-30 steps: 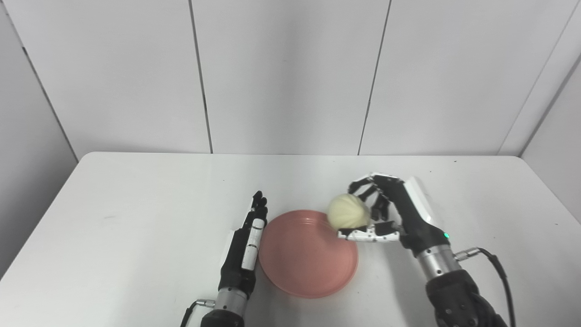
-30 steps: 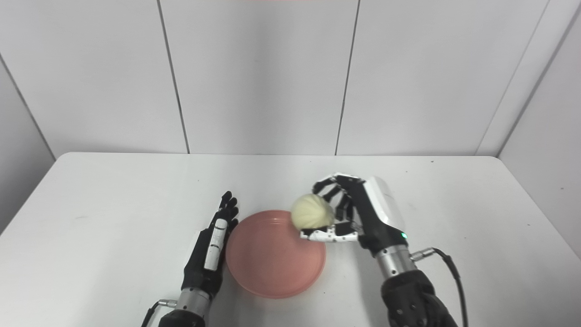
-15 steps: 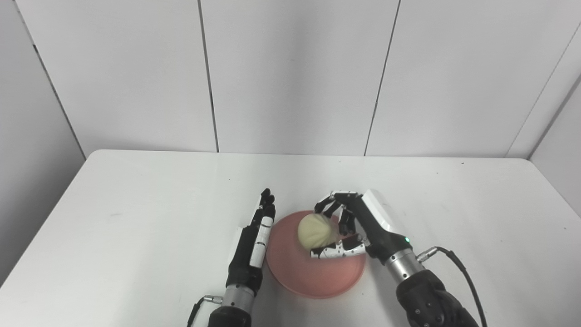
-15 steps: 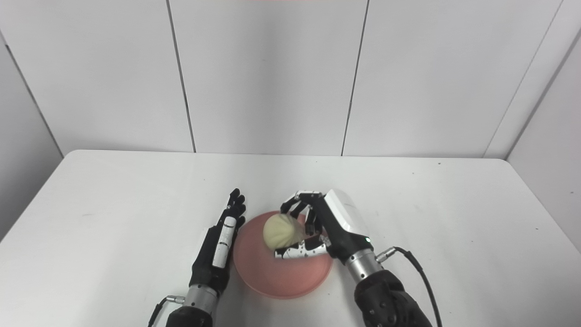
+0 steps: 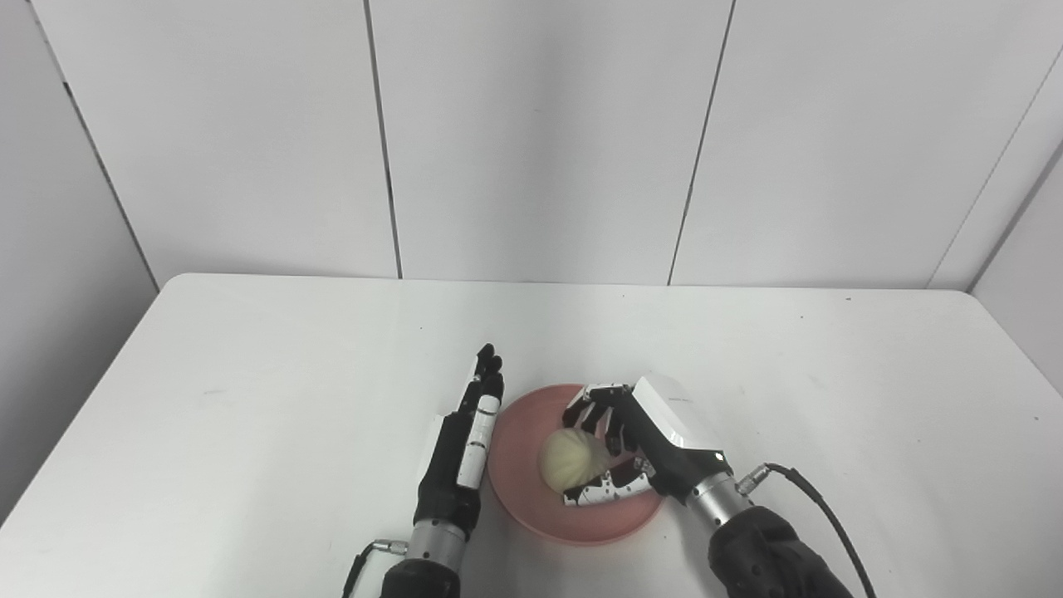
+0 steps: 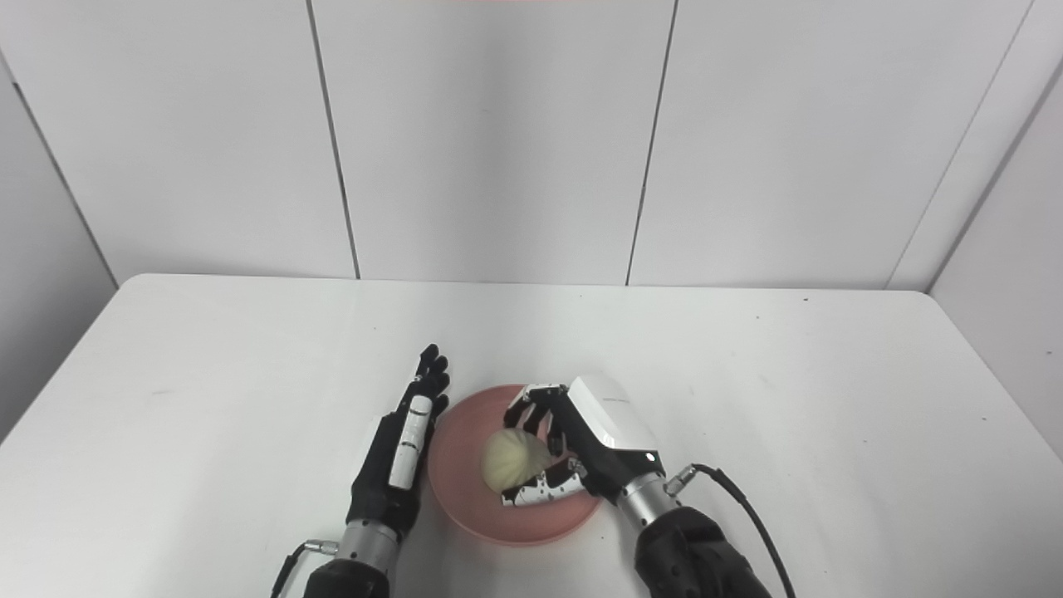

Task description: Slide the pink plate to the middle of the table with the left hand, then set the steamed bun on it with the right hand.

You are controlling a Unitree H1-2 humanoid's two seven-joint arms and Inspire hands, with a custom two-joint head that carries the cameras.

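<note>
The pink plate (image 5: 519, 465) lies on the white table (image 5: 249, 399) near its front middle. A pale round steamed bun (image 5: 570, 458) is over the plate's centre, low against it, with my right hand (image 5: 644, 444) shut on it from the right, thumb under its front side. Whether the bun rests on the plate I cannot tell. My left hand (image 5: 465, 444) stands on edge with straight fingers against the plate's left rim, open and holding nothing. In the right eye view the bun (image 6: 511, 461) and plate (image 6: 461, 469) show the same.
A grey panelled wall rises behind the table's far edge (image 5: 531, 281). A black cable (image 5: 818, 502) runs from my right wrist toward the lower right.
My right hand has carried the bun from beyond the plate's right rim leftward and down to just over the plate's centre. The left hand has stayed at the plate's left rim.
</note>
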